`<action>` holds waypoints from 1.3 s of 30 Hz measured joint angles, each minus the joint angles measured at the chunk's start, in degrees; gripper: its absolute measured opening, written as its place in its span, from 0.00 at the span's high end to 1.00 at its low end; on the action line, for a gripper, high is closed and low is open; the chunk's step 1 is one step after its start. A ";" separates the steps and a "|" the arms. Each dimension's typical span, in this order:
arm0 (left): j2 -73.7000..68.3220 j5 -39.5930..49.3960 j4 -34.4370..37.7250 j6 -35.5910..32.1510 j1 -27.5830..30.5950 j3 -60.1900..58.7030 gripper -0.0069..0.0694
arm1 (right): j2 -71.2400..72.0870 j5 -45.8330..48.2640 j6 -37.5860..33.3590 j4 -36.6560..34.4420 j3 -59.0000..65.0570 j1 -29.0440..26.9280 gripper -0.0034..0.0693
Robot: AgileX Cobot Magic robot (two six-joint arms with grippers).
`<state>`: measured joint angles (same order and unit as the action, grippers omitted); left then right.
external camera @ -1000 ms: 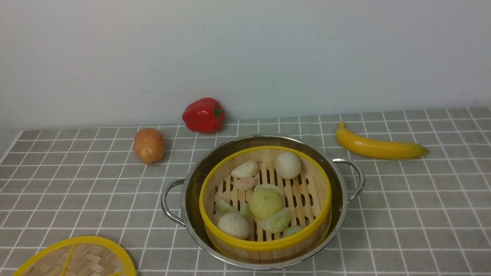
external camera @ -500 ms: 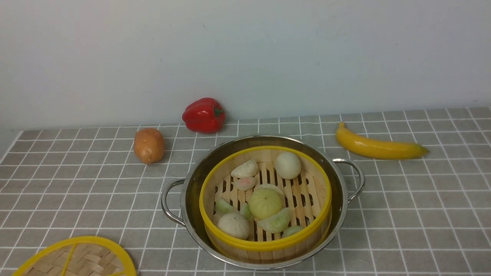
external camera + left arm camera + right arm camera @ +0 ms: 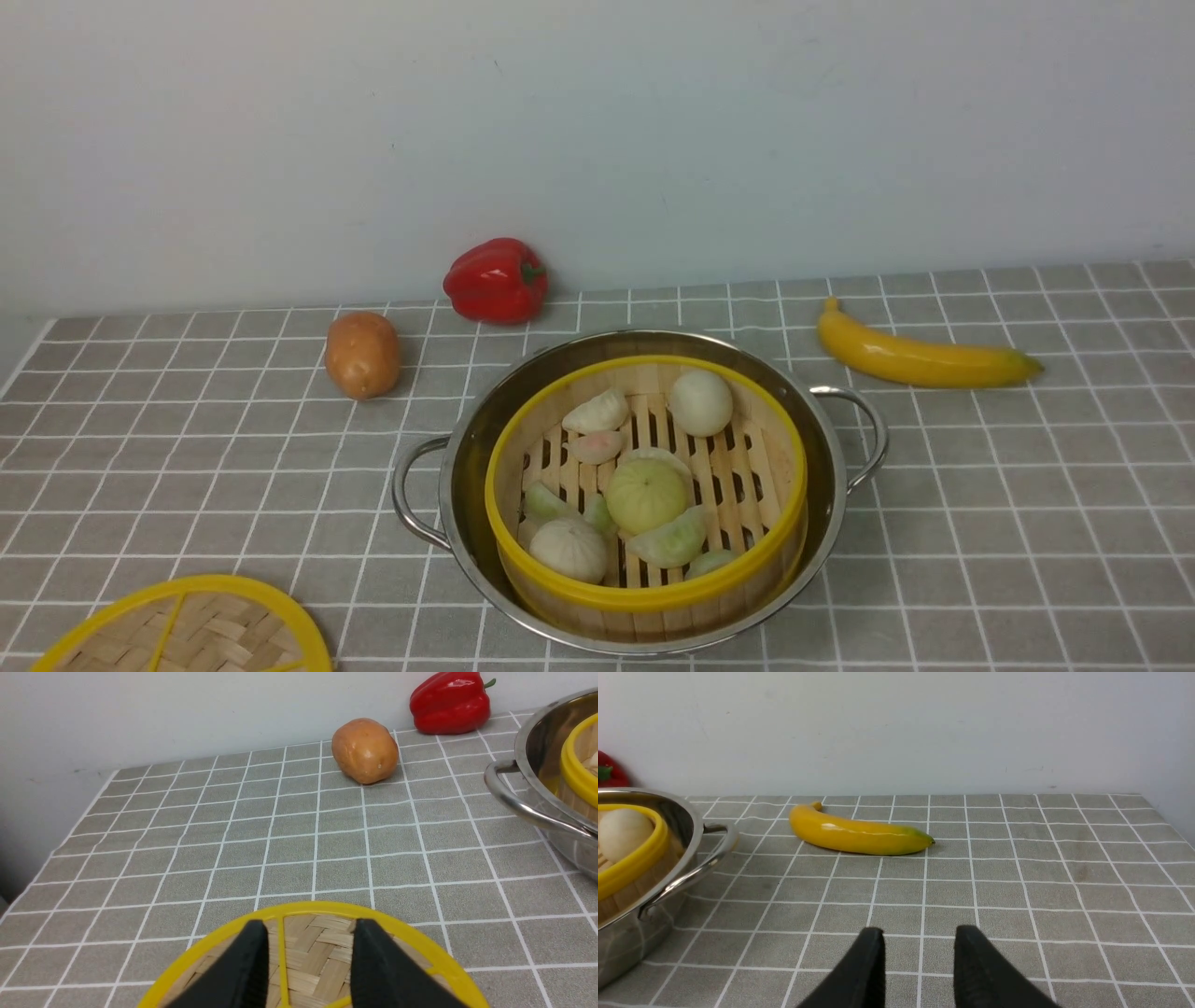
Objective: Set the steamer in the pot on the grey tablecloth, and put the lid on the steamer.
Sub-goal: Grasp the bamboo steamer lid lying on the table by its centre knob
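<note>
Jaws, left arm: held apart, woven lid seen beyond them
Jaws, right arm: held apart
Bamboo steamer: seated in the steel pot, lower centre of the front view
Lid: laid on the grey tablecloth, lower left corner
Banana: placed right of the pot

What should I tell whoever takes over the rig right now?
Left gripper: open, nothing between its jaws; the lid shows beyond it.
Right gripper: open and empty.
Where things are: pot on the grey tablecloth; steamer inside the pot, food in it; lid on the cloth, left of the pot, partly out of the front view.
Done: steamer is in the pot.
Left: pick up the lid and set it on the steamer; the left arm looks better placed.
</note>
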<state>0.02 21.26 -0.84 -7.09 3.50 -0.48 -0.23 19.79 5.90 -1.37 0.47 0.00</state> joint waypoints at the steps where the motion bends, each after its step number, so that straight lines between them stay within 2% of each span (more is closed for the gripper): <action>1: 0.00 0.00 0.00 0.00 0.00 0.00 0.59 | 0.00 0.00 0.00 0.00 0.00 0.00 0.62; 12: 0.00 0.00 0.00 0.00 0.00 0.00 0.59 | 0.00 0.00 0.00 0.00 0.05 0.00 0.62; 17: 0.00 -0.25 -3.43 -2.15 0.00 0.00 0.59 | 0.00 0.00 0.00 0.00 0.05 0.00 0.62; 21: 0.00 -2.21 -2.97 -1.93 0.00 0.00 0.59 | 0.00 0.00 0.00 -0.06 0.05 0.00 0.62; 26: 0.00 -5.88 6.39 1.04 0.00 0.00 0.59 | 0.00 0.00 0.00 -0.06 0.05 0.00 0.62; 28: 0.00 -7.82 13.36 2.10 0.00 0.00 0.59 | 0.00 0.00 0.00 -0.06 0.05 0.00 0.62; 31: 0.00 -9.91 18.33 2.56 0.00 0.00 0.59 | 0.00 0.00 0.00 -0.06 0.05 0.00 0.62; 33: 0.00 -13.47 24.53 2.84 0.00 0.00 0.59 | 0.00 0.00 0.00 -0.06 0.05 0.00 0.62; 39: 0.00 -17.72 33.41 2.98 0.00 0.00 0.59 | 0.00 0.00 0.00 -0.06 0.05 0.00 0.62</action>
<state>0.02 3.55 32.57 -4.11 3.50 -0.48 -0.23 19.79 5.90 -1.44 0.52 0.00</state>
